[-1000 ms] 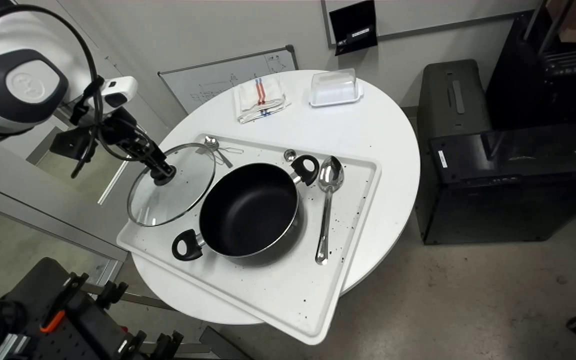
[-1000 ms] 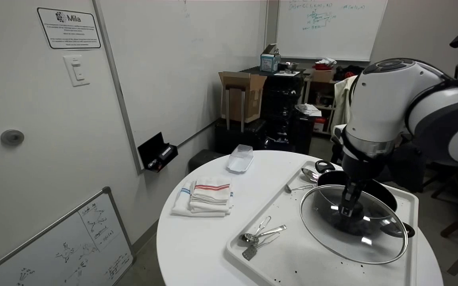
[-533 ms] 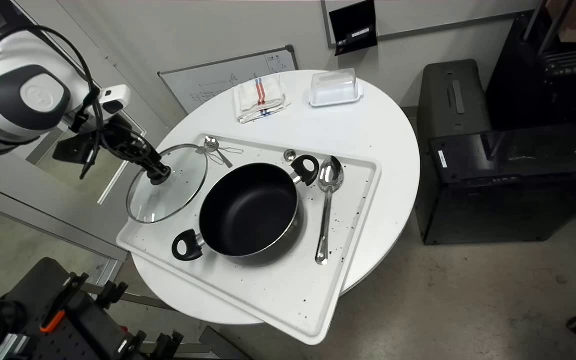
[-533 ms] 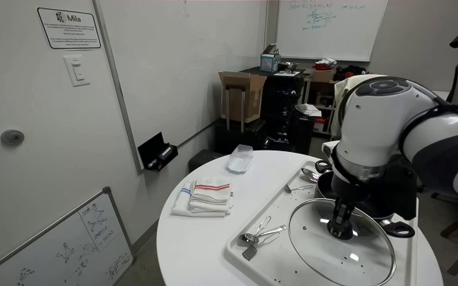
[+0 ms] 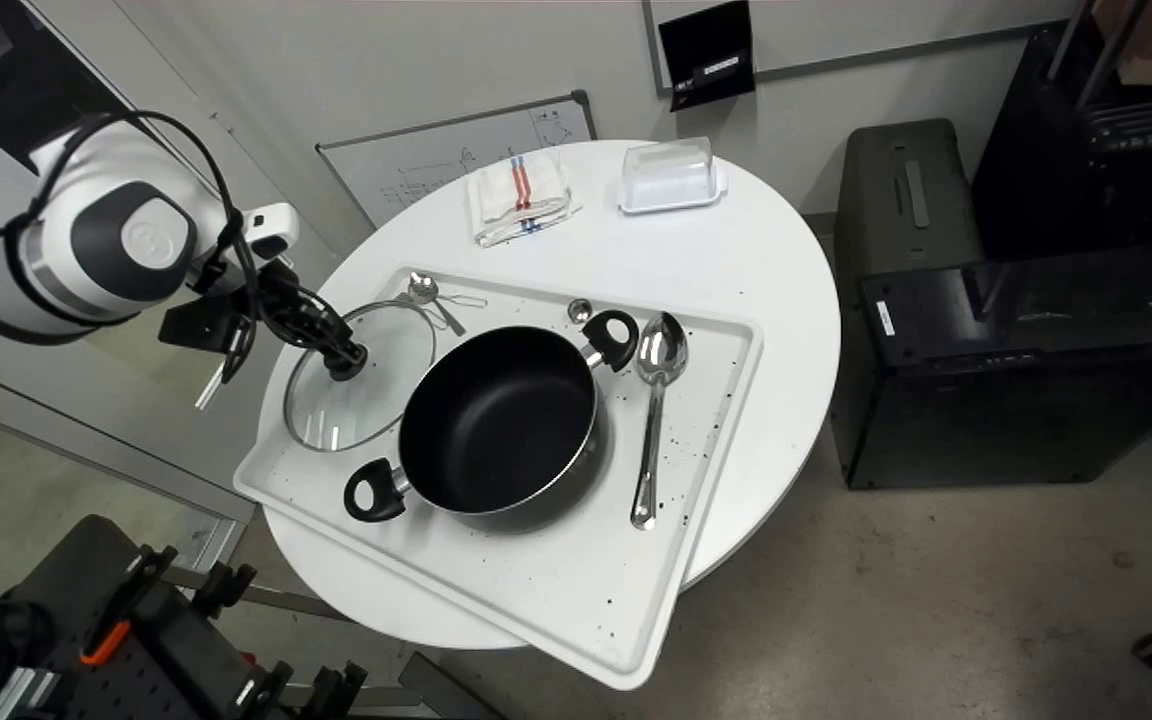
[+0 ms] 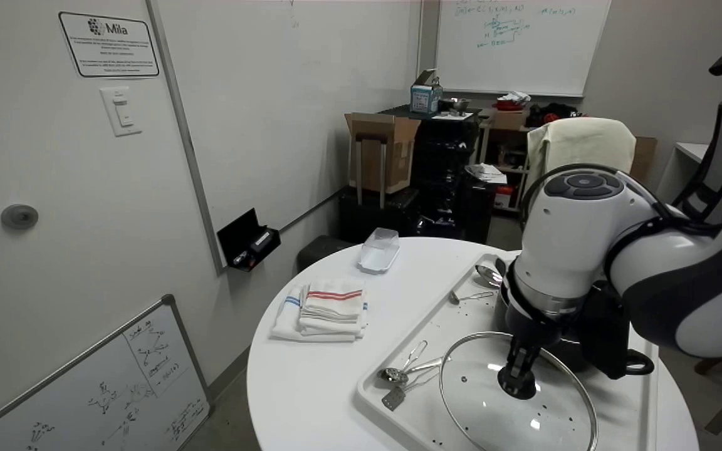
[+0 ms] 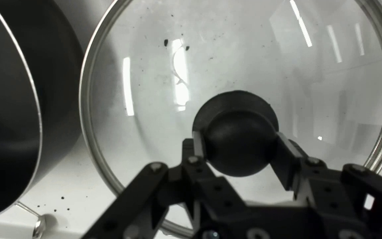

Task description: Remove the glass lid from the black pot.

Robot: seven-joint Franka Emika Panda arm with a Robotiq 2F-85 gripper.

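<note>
The glass lid (image 5: pixel 376 395) is a clear round disc with a metal rim and a black knob. It also shows in an exterior view (image 6: pixel 492 416) and in the wrist view (image 7: pixel 237 66). My gripper (image 5: pixel 344 358) is closed on the knob, one finger on each side (image 7: pixel 239 142). The lid is beside the black pot (image 5: pixel 501 420), low over the tray; I cannot tell whether it touches the tray. The pot stands uncovered with its dark interior showing, and its side appears in the wrist view (image 7: pixel 58 83). In an exterior view the arm hides most of the pot.
The white tray (image 5: pixel 576 600) lies on a round white table (image 5: pixel 786 300). A large metal spoon (image 5: pixel 660 360) lies beyond the pot. Small utensils (image 6: pixel 398 376) lie close to the lid's edge. Folded towels (image 5: pixel 524 200) and a clear-covered dish (image 5: pixel 671 180) stand farther back.
My gripper and the lid have moved lower toward the tray and farther from the pot, toward the small utensils. The knob has stayed between the fingers. The pot has not moved.
</note>
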